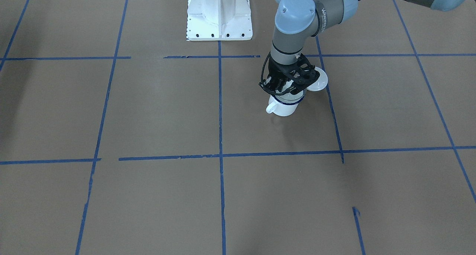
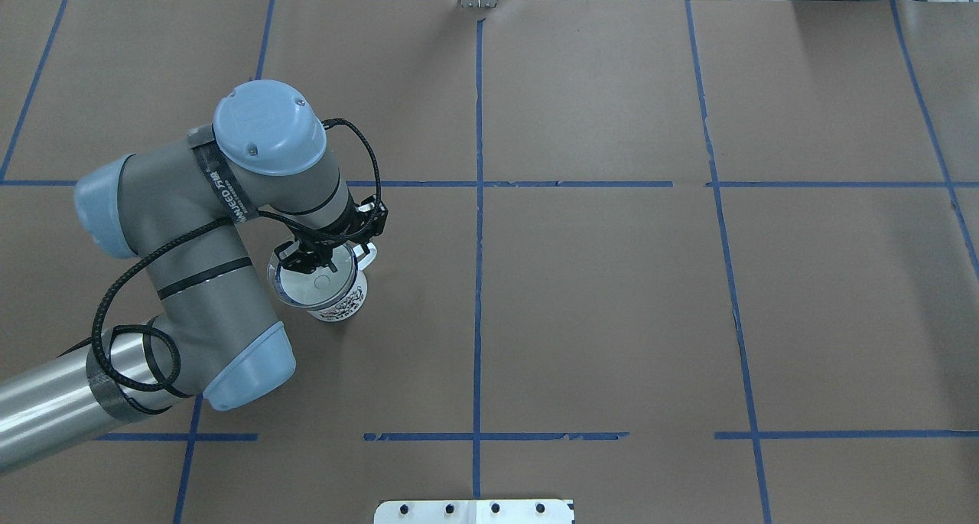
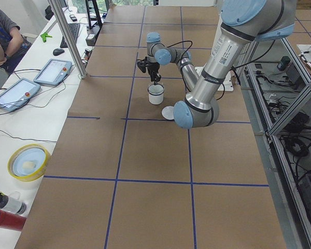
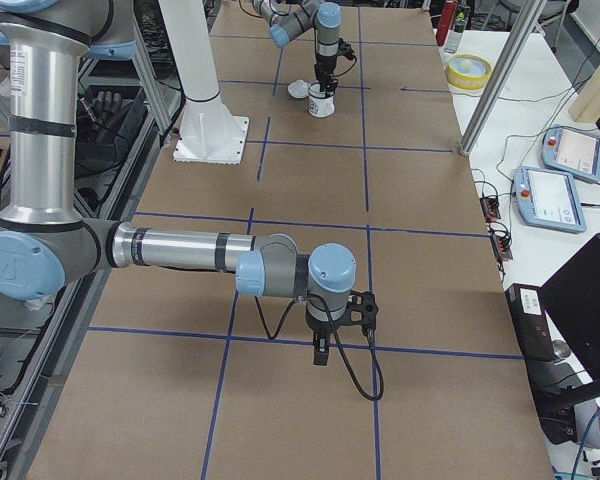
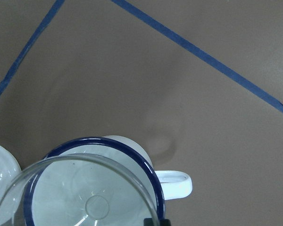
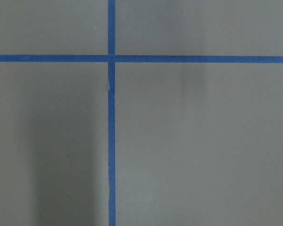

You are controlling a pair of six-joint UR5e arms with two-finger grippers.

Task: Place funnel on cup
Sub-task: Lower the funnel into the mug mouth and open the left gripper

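Overhead exterior: left hand lets go of the funnel rim over the cup.

Overhead camera behind my shoulders, front camera facing me; both share the cup. Left wrist view: close above it.

The cup is showing white with a dark blue rim and a dark pattern on its side. The funnel is looking clear. The table is wearing brown paper crossed by a grid of blue tape. The left gripper is showing black, its arm grey with pale blue caps.
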